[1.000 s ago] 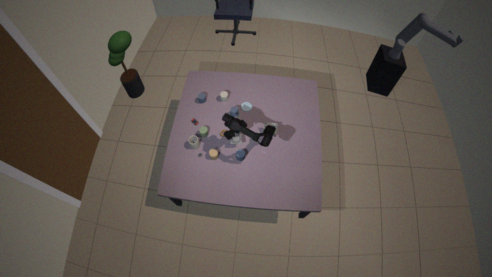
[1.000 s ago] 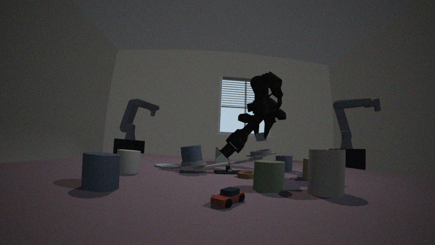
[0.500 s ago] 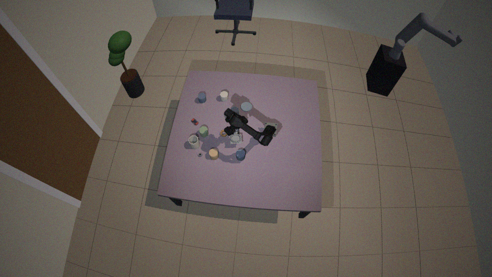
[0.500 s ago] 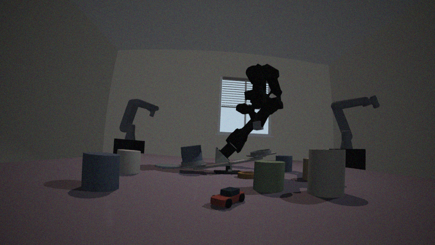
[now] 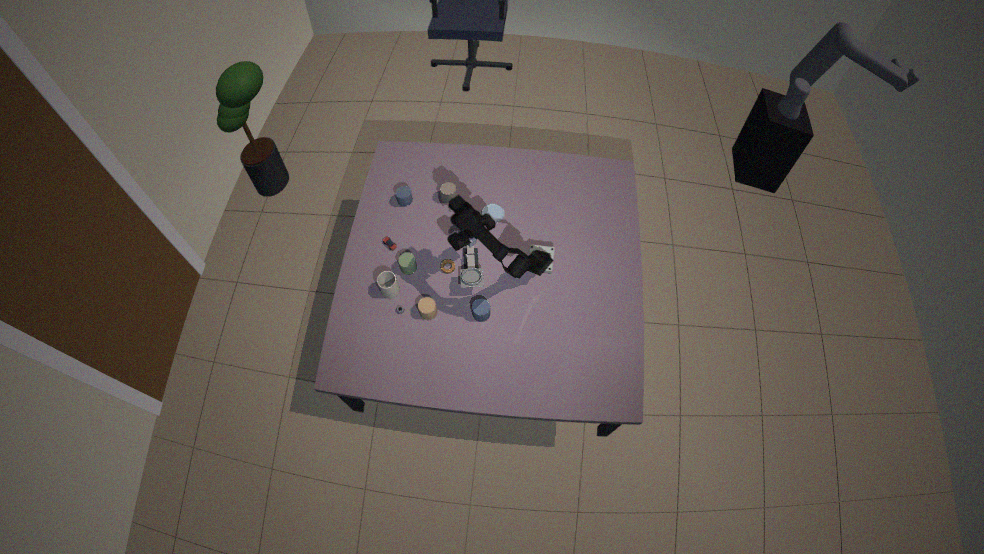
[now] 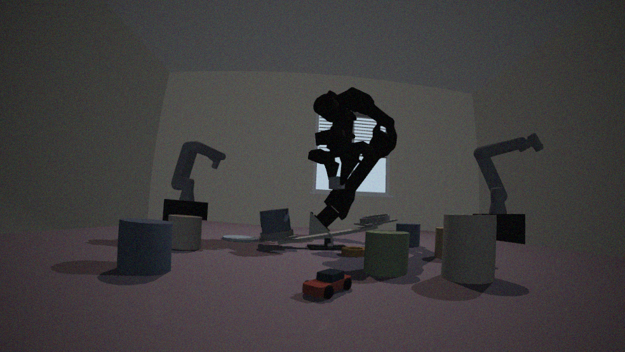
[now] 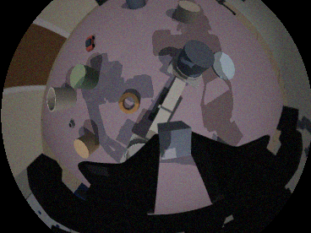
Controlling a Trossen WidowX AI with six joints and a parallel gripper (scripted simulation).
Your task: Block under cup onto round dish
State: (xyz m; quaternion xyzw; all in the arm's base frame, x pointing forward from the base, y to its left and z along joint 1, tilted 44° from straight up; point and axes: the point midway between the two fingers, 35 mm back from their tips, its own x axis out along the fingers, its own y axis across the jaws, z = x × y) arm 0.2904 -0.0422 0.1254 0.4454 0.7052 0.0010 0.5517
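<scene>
My gripper [image 6: 336, 182] [image 7: 171, 136] is shut on a small grey-blue block [image 6: 335, 183] [image 7: 174, 138]. It holds the block well above the balance [image 6: 306, 237] [image 7: 171, 104]. A blue-grey cup [image 6: 274, 222] [image 7: 196, 56] stands tilted on the balance's low end; the arm hides it in the top view. The raised end carries a round holder [image 5: 470, 276] [image 6: 373, 218] with no cup on it. The pale round dish [image 5: 493, 211] [image 6: 238, 238] [image 7: 224, 66] lies beside the low end, with no cup or block on it. Another blue cup [image 5: 480, 309] [image 6: 410, 235] stands on the table beyond the raised end.
An orange ring [image 5: 446, 262] [image 7: 128, 102] lies beside the balance. A green cylinder [image 5: 407, 262] [image 7: 84, 77], a pale hollow cup [image 5: 387, 284], a tan cylinder [image 5: 426, 307], a red car [image 5: 389, 242], a beige cylinder [image 5: 447, 192] and a blue cylinder [image 5: 403, 196] stand around it.
</scene>
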